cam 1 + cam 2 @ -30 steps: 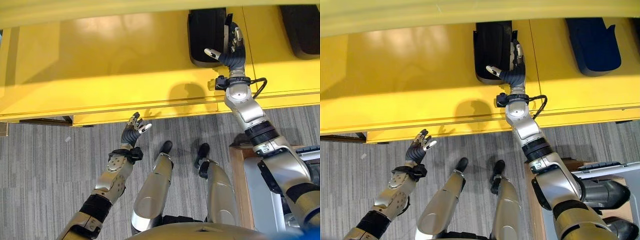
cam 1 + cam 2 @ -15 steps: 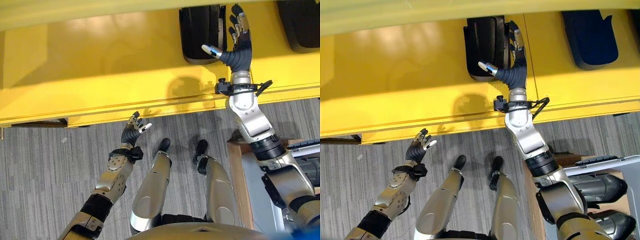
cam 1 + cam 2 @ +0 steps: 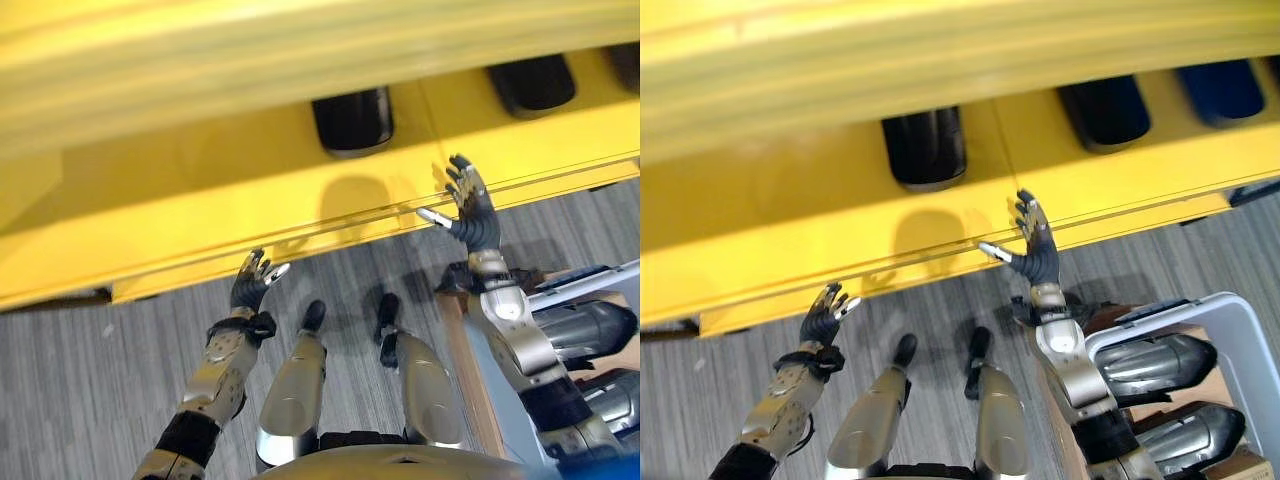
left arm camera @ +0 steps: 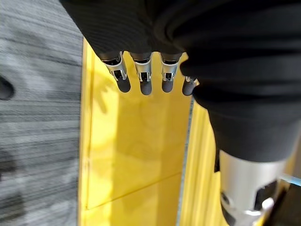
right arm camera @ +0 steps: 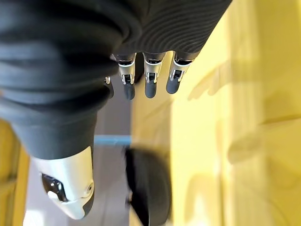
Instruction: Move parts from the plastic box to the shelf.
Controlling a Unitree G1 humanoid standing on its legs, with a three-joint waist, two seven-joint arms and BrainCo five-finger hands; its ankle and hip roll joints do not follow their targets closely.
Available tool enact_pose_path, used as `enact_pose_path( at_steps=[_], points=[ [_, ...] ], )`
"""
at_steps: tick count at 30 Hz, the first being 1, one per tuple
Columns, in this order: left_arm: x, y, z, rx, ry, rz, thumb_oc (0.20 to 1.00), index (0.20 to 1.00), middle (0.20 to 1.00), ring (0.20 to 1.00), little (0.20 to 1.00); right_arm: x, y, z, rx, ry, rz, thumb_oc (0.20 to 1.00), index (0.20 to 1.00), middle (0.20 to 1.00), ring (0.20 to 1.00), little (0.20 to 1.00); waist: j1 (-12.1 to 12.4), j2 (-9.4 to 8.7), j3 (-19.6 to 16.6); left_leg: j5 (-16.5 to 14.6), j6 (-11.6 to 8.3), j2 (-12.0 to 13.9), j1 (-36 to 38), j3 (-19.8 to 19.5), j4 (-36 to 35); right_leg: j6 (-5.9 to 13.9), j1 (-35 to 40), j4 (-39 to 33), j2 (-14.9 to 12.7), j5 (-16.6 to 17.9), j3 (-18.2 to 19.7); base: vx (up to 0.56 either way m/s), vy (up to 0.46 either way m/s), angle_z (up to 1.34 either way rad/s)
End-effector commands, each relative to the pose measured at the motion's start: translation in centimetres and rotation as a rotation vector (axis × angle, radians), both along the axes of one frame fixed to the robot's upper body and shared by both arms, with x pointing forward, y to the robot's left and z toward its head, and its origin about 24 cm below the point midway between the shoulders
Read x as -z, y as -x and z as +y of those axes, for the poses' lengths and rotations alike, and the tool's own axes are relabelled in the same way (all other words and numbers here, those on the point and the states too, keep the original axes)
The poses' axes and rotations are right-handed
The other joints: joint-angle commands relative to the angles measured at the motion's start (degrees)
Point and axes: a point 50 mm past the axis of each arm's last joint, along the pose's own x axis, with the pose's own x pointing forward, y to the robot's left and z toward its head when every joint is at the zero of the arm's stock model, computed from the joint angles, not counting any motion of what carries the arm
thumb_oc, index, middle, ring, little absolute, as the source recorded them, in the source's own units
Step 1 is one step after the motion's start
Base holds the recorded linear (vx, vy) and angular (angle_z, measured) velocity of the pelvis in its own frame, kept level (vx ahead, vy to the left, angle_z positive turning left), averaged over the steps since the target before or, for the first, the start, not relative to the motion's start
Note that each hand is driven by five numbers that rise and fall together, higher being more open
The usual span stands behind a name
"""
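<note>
Parts sit on both sides of the job as I read it. On the yellow shelf [image 3: 790, 215] I see a dark part [image 3: 925, 148] set down in front of me, a second dark part [image 3: 1118, 108] beside it toward my right, and a blue part [image 3: 1233, 90] further right at the frame edge. Down at my lower right, the plastic box [image 3: 1238, 330] holds two grey parts, an upper grey part [image 3: 1155, 362] and a lower grey part [image 3: 1192, 435], so I judge the task partly done with at least those two left to carry over.

My right robot hand [image 3: 1035, 245] is up at the shelf's front edge, fingers spread straight and thumb out, holding nothing. It stands apart from the nearest dark part, which lies deeper on the shelf toward my left, and it is off to the left of the box without touching it.

My left robot hand [image 3: 250, 283] hangs just below the shelf's front edge over the carpet floor [image 3: 80, 390], fingers relaxed and empty, well apart from the box.
</note>
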Motion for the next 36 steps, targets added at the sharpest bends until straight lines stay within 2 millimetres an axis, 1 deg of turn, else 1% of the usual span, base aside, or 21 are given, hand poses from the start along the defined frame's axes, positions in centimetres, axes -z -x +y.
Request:
enact_pose_path(
  at_steps=[1,4,6,8,10,11,12,13,14,15,16,17,18,21,22,27,28,31,32,35,36],
  points=[
    [-2.7,-1.4,-0.9,0.056,-0.004,-0.182,1.000,1.000,1.000,1.000,1.000,-0.9,0.0,-0.2,-0.047,-0.033,-0.043,1.000,1.000,1.000,1.000,1.000,-0.3,1.58,-8.0,8.6,-0.88,5.8,-0.6,3.0,-11.3,1.65,4.0,1.9,1.9,-8.6,0.8,0.01,-0.121,-0.35],
    [-2.1,-0.9,-0.8,0.041,0.012,-0.162,1.000,1.000,1.000,1.000,1.000,0.0,0.3,-0.8,-0.020,-0.056,0.000,1.000,1.000,1.000,1.000,1.000,-0.8,1.72,-9.6,11.0,-1.59,7.9,1.1,3.3,-14.5,1.17,5.3,-0.2,4.2,-8.3,1.9,-0.02,-0.137,-0.27],
    [-1.8,-0.6,-1.0,0.039,0.025,-0.149,1.000,1.000,1.000,1.000,1.000,0.0,0.3,-1.1,-0.007,-0.060,0.006,1.000,1.000,1.000,1.000,1.000,-1.0,1.78,-10.3,12.1,-1.66,8.8,1.8,3.1,-15.7,0.67,5.6,-0.9,5.4,-8.2,2.9,-0.04,-0.137,-0.15],
    [-1.5,-0.4,-1.0,0.030,0.037,-0.140,1.000,1.000,1.000,1.000,1.000,0.0,0.4,-1.6,0.015,-0.048,0.006,1.000,1.000,1.000,1.000,1.000,-1.2,1.76,-10.9,12.3,-1.64,9.2,2.2,3.3,-15.7,0.25,6.2,-1.9,6.3,-7.9,4.2,-0.04,-0.119,-0.11],
    [-1.2,-0.2,-1.2,0.030,0.044,-0.129,1.000,1.000,1.000,1.000,1.000,-0.1,0.3,-2.0,0.032,-0.040,0.006,1.000,1.000,1.000,1.000,1.000,-1.0,1.41,-11.3,11.8,-1.47,8.7,1.9,2.6,-13.8,-0.10,6.9,-3.4,6.7,-7.2,5.6,-0.04,-0.094,-0.24],
    [-1.3,-0.2,-1.2,0.030,0.042,-0.133,1.000,1.000,1.000,1.000,1.000,-0.1,0.2,-2.2,0.040,-0.037,0.005,1.000,1.000,1.000,1.000,1.000,-0.5,1.21,-11.3,11.5,-1.34,7.4,1.8,0.2,-12.6,-0.29,7.2,-4.3,6.9,-6.6,6.9,-0.05,-0.072,-0.36],
    [-1.4,-0.2,-1.3,0.033,0.041,-0.139,1.000,1.000,1.000,1.000,1.000,0.0,0.0,-2.4,0.052,-0.044,0.011,1.000,1.000,1.000,1.000,1.000,0.1,0.94,-11.1,11.1,-1.29,5.1,1.4,-3.2,-10.9,-0.48,7.6,-5.3,7.0,-6.0,8.2,-0.05,-0.052,-0.42],
    [-1.4,-0.2,-1.3,0.036,0.042,-0.140,1.000,1.000,1.000,1.000,1.000,0.3,-0.1,-2.3,0.054,-0.056,0.023,1.000,1.000,1.000,1.000,1.000,0.4,0.68,-11.0,9.8,-0.84,1.8,0.8,-6.8,-8.4,-0.48,8.0,-6.4,7.2,-5.3,9.5,-0.04,-0.049,-0.60],
    [-1.4,0.0,-1.3,0.041,0.041,-0.138,1.000,1.000,1.000,1.000,1.000,0.3,-0.2,-2.2,0.045,-0.064,0.027,1.000,1.000,1.000,1.000,1.000,0.6,0.47,-11.2,8.3,-0.30,-1.2,0.8,-9.1,-6.9,-0.25,8.5,-7.7,7.6,-4.5,10.9,-0.02,-0.014,-0.73],
    [-1.3,0.2,-1.2,0.041,0.043,-0.138,1.000,1.000,1.000,1.000,1.000,0.4,-0.3,-2.0,0.033,-0.074,0.036,1.000,1.000,1.000,1.000,1.000,0.9,0.27,-11.5,6.2,0.41,-5.1,1.1,-11.9,-4.2,0.10,9.0,-8.7,7.9,-3.4,13.1,0.03,0.024,-0.80],
    [-1.3,0.4,-1.2,0.040,0.051,-0.138,1.000,1.000,1.000,1.000,1.000,0.5,-0.4,-1.8,0.016,-0.082,0.044,1.000,1.000,1.000,1.000,1.000,1.1,0.27,-11.9,4.5,1.18,-7.5,1.6,-13.2,-2.4,0.41,9.7,-9.5,8.2,-2.9,15.1,0.07,0.066,-0.75],
    [-1.1,0.6,-1.3,0.045,0.061,-0.133,1.000,1.000,1.000,1.000,1.000,0.6,-0.3,-1.6,-0.002,-0.090,0.053,1.000,1.000,1.000,1.000,1.000,1.1,0.47,-12.6,3.6,1.77,-8.7,2.5,-13.4,-1.9,0.41,10.4,-10.2,8.5,-2.5,16.4,0.10,0.131,-0.75],
    [-0.9,0.9,-1.5,0.047,0.068,-0.123,1.000,1.000,1.000,1.000,1.000,1.1,-0.2,-1.0,-0.026,-0.110,0.080,1.000,1.000,1.000,1.000,1.000,1.3,1.04,-13.5,2.0,3.48,-11.4,4.3,-14.9,-1.2,0.51,10.7,-10.2,9.3,-2.0,19.3,0.09,0.135,-0.90],
    [-0.7,1.2,-1.5,0.052,0.071,-0.113,1.000,1.000,1.000,1.000,1.000,1.5,0.1,-0.7,-0.044,-0.128,0.097,1.000,1.000,1.000,1.000,1.000,0.8,1.37,-14.2,1.8,3.27,-10.5,5.4,-13.9,-1.7,0.55,11.3,-10.1,9.8,-1.7,20.4,0.05,0.140,-0.89],
    [-0.3,1.4,-1.4,0.046,0.065,-0.093,1.000,1.000,1.000,1.000,1.000,2.0,0.3,-0.3,-0.054,-0.160,0.124,1.000,1.000,1.000,1.000,1.000,0.6,1.88,-14.7,2.1,4.13,-11.4,7.0,-14.0,-3.2,1.08,11.4,-9.3,9.8,-1.3,21.7,0.01,0.168,-0.74],
    [0.0,2.1,-0.8,0.021,0.058,-0.072,1.000,1.000,1.000,1.000,1.000,2.3,0.4,0.0,-0.067,-0.169,0.147,1.000,1.000,1.000,1.000,1.000,0.8,2.33,-15.6,2.5,5.20,-11.4,8.3,-12.6,-5.7,2.20,10.8,-8.7,9.5,-0.8,22.7,-0.02,0.167,-0.17],
    [-0.1,2.2,-0.5,0.006,0.056,-0.075,1.000,1.000,1.000,1.000,1.000,2.2,0.2,0.3,-0.075,-0.176,0.144,1.000,1.000,1.000,1.000,1.000,0.8,2.58,-15.5,2.8,5.66,-11.4,8.5,-11.4,-6.7,2.96,10.2,-8.0,9.3,-0.4,23.3,-0.04,0.152,-0.24],
    [-0.3,2.1,-0.2,-0.003,0.047,-0.080,1.000,1.000,1.000,1.000,1.000,2.1,0.0,0.9,-0.098,-0.187,0.149,1.000,1.000,1.000,1.000,1.000,1.1,2.69,-15.5,2.8,6.25,-11.4,8.7,-9.4,-7.6,4.04,9.1,-7.0,9.1,-0.2,24.3,-0.05,0.188,-0.42],
    [-0.4,1.9,-0.1,-0.001,0.041,-0.083,1.000,1.000,1.000,1.000,1.000,2.1,0.0,1.1,-0.100,-0.189,0.151,1.000,1.000,1.000,1.000,1.000,1.1,2.75,-15.3,2.8,6.73,-11.3,8.7,-7.7,-8.2,4.81,8.3,-6.3,8.8,0.0,24.9,-0.06,0.203,-0.65],
    [-0.4,1.8,-0.1,0.009,0.032,-0.080,1.000,1.000,1.000,1.000,1.000,2.2,0.1,1.1,-0.100,-0.197,0.157,1.000,1.000,1.000,1.000,1.000,0.8,2.63,-15.0,2.7,7.11,-11.4,8.7,-6.2,-8.5,5.47,7.6,-5.7,8.8,0.2,25.9,-0.05,0.160,-0.50],
    [-0.4,1.8,-0.1,0.021,0.025,-0.074,1.000,1.000,1.000,1.000,1.000,2.2,0.3,1.0,-0.101,-0.196,0.158,1.000,1.000,1.000,1.000,1.000,0.3,2.47,-14.8,2.6,7.40,-11.3,8.7,-4.9,-9.0,6.16,6.9,-5.5,8.6,0.6,26.5,-0.03,0.092,-0.50]
  ],
)
